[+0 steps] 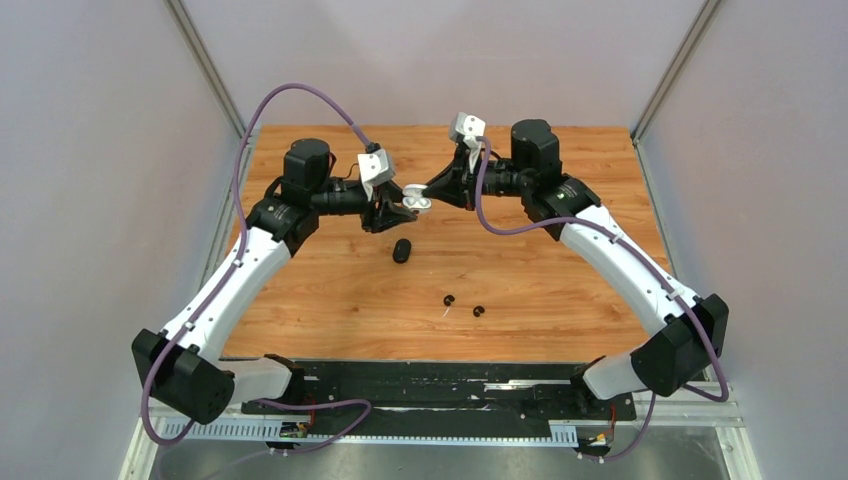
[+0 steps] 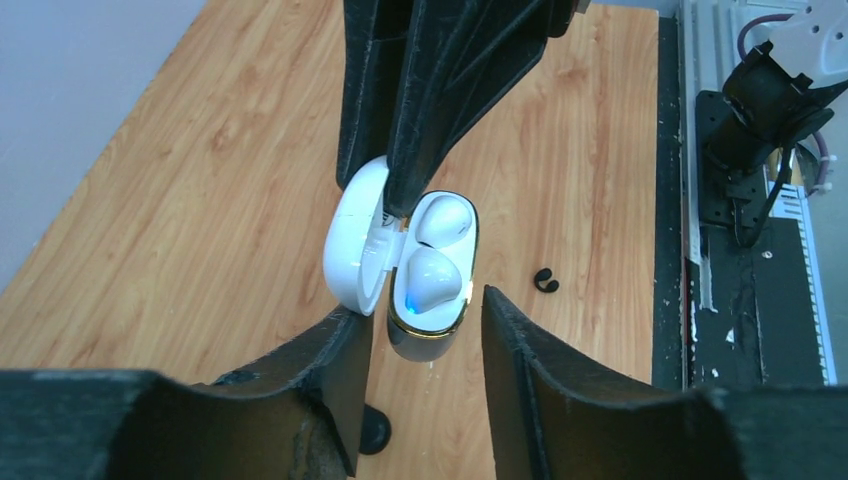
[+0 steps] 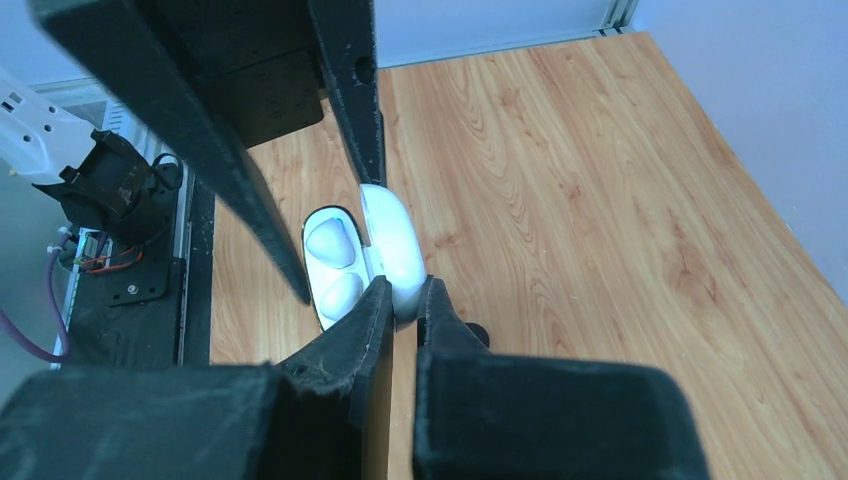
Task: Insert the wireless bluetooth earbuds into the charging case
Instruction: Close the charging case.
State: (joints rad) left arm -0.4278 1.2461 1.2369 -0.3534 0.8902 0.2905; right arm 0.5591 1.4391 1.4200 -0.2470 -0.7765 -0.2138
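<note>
Bench: a light wooden bench top (image 1: 560, 290). Both arms reach to its far middle.
White case: a glossy white clamshell charging case (image 2: 425, 335) stands open, its lid (image 2: 355, 240) swung to one side. We judge it held clear of the bench, over the far middle.
White pair: two glossy white earbuds (image 2: 443, 220) sit side by side in the wells of this case. A blue light glows at the edge of one of them.
Right gripper: the right gripper (image 3: 407, 290) has its jaws pressed together on the rim of the lid and carries the case.
Left gripper: the left gripper (image 2: 422, 310) has its jaws apart, one finger on each side of the case base. One finger is at the lid's edge and a gap shows between the other and the base. We see no grip.
Black case: a small black oval charging case (image 1: 402, 250) lies near the middle of the bench, just on the near side of the grippers. We cannot tell whether it is open.
Black pair: two small black rounded earbuds (image 1: 449, 299) lie loose on the bench, close together, between the black case and the near edge.
Done: the white pair looks seated, by our reading.
Left: the white lid is not yet shut. The black pair is untouched, so we put the task at roughly half.
</note>
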